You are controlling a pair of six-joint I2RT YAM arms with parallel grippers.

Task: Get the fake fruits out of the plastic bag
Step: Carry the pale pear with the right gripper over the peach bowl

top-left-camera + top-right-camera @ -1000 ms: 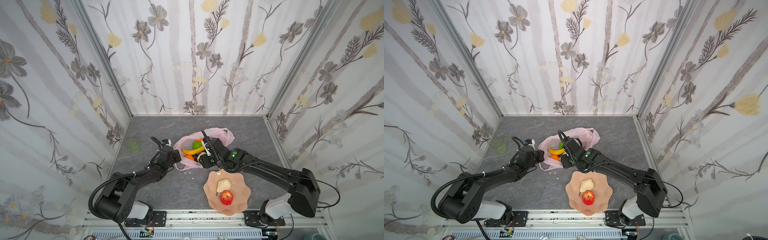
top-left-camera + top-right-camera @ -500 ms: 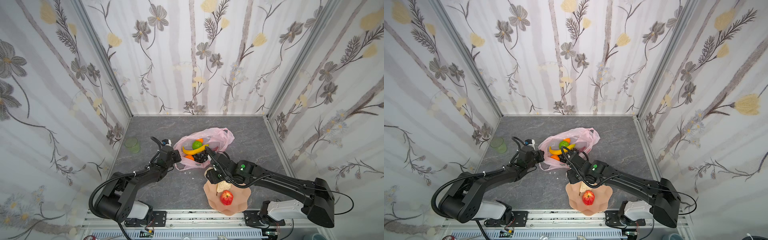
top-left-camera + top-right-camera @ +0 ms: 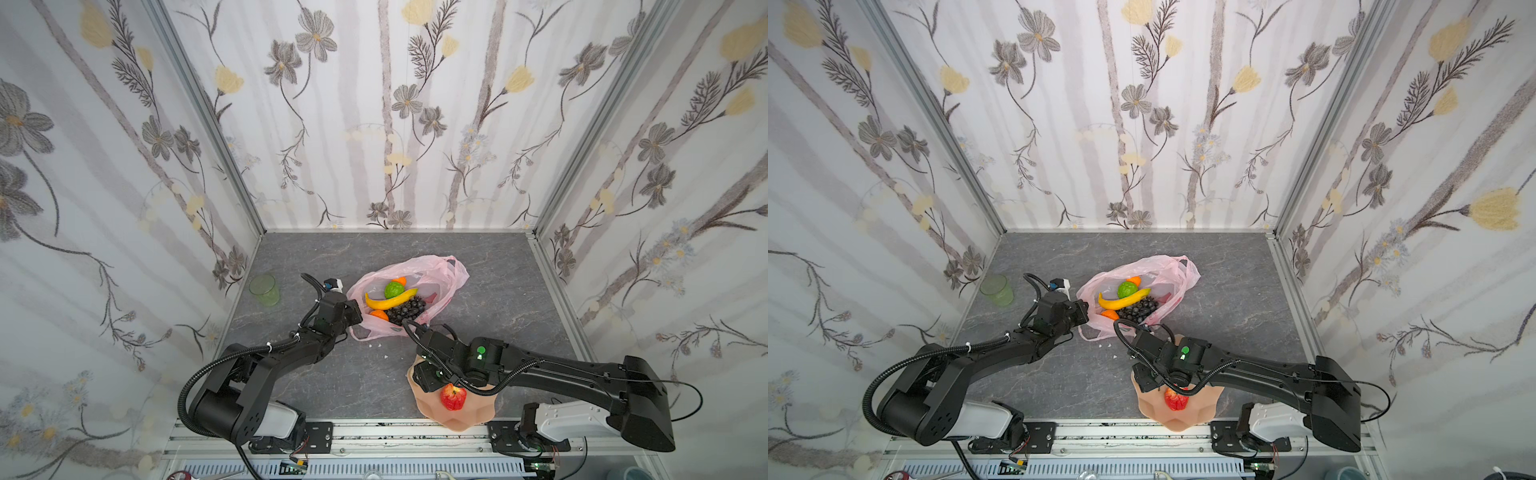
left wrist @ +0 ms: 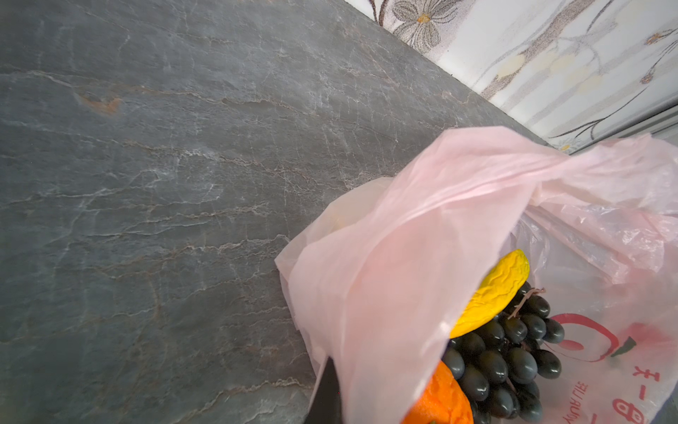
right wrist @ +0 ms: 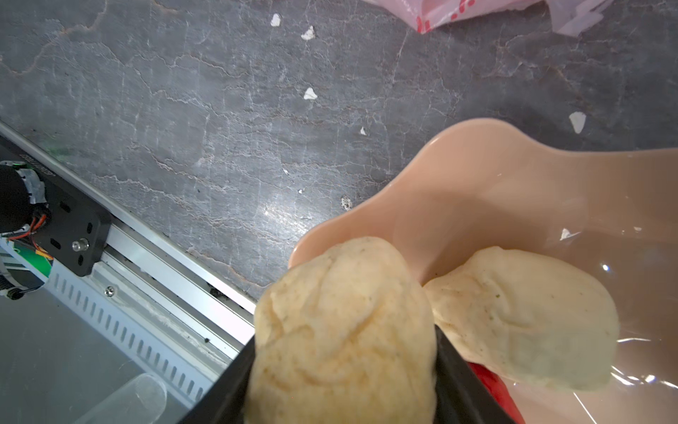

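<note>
**Top views.** The left tool [image 3: 356, 311] is pinched together on the near rim of the bag [image 3: 442, 272] and holds its mouth open. Just beyond that tool, inside the bag, lie the banana [image 3: 390, 300], grapes [image 3: 409, 309], a green fruit [image 3: 394, 289] and two oranges [image 3: 379, 315]. The right tool [image 3: 432, 376] hangs over the plate [image 3: 461, 417], well clear of the bag, with the apple [image 3: 453, 397] just beside it.

**Left wrist view.** Pink film drapes over the tool's one visible finger [image 4: 326, 396]. The banana, grapes and one of the oranges sit close ahead.

**Right wrist view.** The right tool is clamped on a pear [image 5: 345, 330] over the plate's rim. A second pear [image 5: 524, 323] lies on the plate close beside it.

**Risks.** Released this near the rim, the pear may roll onto the worktop [image 5: 220, 110] or knock its neighbour. The thin film may slip from the left tool, and the mouth would then collapse over the remaining fruit.
</note>
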